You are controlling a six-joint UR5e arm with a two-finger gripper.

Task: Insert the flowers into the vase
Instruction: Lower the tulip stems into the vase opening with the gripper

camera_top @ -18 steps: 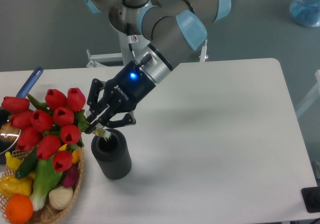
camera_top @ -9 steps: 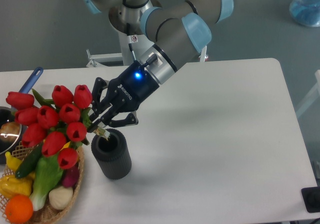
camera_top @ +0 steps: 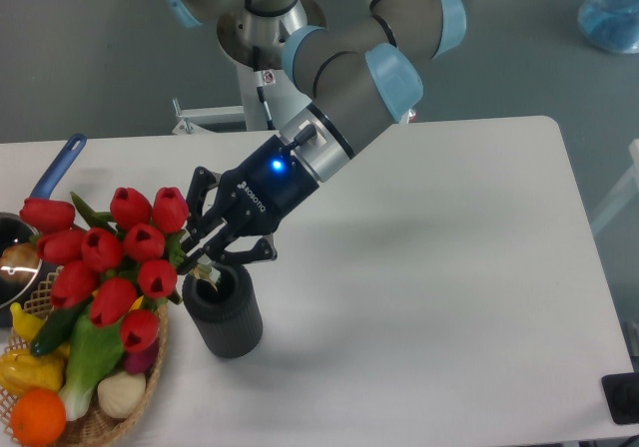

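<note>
Since a second ago the arm has carried the flowers (camera_top: 115, 262) a little to the right and downward, so the stem ends now sit at the mouth of the vase (camera_top: 224, 315). One end effector (camera_top: 205, 257) is in view, its two fingers clamped around the green stems just above the rim, with a blue light glowing on its body behind them. Ten red tulip buds can be counted, all closed, fanning out to the left of the end effector and tilted well off vertical, so the bunch leans over the basket (camera_top: 125, 402). One dark ribbed vase stands upright on the white worktop (camera_top: 419, 297), directly below the fingers. Whether the stem tips are already inside the mouth or only touching its edge cannot be told. Lower left of the end effector the single wicker basket holds mixed vegetables, among them one orange item at its front. Far left, one saucepan with a blue handle (camera_top: 58, 168) lies partly behind the buds.
</note>
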